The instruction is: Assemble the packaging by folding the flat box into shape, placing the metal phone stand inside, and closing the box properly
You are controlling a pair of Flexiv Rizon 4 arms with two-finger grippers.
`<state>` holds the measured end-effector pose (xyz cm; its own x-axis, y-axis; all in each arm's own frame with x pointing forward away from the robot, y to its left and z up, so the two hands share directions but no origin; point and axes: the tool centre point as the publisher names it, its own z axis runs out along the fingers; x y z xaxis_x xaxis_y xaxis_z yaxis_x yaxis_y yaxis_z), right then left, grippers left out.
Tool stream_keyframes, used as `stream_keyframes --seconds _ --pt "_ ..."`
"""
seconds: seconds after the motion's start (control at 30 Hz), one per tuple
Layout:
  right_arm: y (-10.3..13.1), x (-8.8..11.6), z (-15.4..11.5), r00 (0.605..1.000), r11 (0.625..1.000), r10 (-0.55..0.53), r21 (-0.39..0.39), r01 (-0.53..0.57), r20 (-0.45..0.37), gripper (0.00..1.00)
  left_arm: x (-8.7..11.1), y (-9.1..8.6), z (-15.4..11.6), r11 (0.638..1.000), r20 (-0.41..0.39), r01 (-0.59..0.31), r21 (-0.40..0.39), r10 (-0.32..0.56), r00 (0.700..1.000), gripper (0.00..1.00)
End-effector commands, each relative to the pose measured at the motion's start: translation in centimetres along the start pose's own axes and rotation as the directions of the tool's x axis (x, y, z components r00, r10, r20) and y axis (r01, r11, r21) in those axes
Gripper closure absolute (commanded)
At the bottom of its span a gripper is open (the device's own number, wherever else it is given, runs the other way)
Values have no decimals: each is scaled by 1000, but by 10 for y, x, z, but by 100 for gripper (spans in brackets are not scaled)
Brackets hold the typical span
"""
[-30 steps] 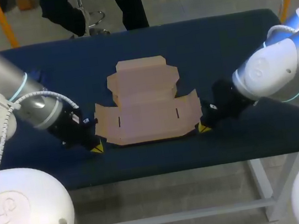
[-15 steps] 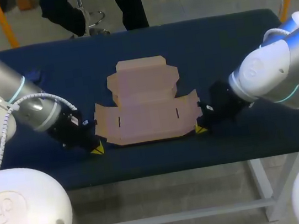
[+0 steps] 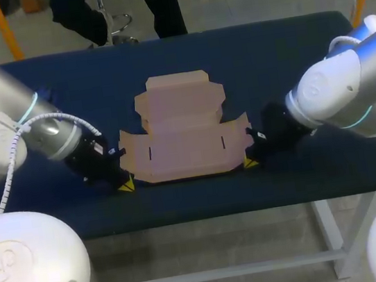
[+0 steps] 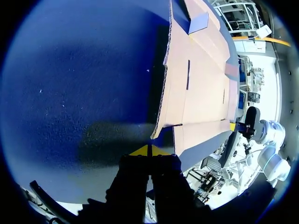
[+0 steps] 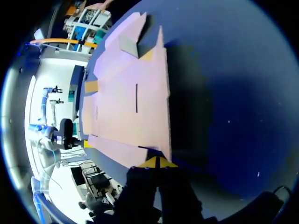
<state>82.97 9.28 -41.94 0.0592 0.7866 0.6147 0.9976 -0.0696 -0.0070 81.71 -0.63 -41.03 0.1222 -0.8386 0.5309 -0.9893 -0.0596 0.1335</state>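
Flat box [image 3: 184,138] lies unfolded between left pincer [image 3: 125,185] and right pincer [image 3: 251,163].

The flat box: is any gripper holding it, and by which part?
No. The left gripper and right gripper are shut on nothing, each beside a front corner of the flat box.

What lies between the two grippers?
In the head view, only the flat cardboard box lies between the left gripper and the right gripper, one near corner close to each tip.
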Motion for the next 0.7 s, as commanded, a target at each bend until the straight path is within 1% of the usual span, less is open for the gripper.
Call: stream_keyframes --seconds 0.03,0.4,0.7 --pt "2 0 2 1000 1000 -3 3 3 -11 100 0 -3 1 1000 2 -1 -9 1 1000 100" --pt "3 6 2 1000 1000 -19 1 19 -19 100 2 -6 2 1000 4 -2 -19 2 1000 100" --pt "4 7 3 1000 1000 -23 2 23 -19 100 4 -11 -1 1000 2 1 -21 -1 1000 100"
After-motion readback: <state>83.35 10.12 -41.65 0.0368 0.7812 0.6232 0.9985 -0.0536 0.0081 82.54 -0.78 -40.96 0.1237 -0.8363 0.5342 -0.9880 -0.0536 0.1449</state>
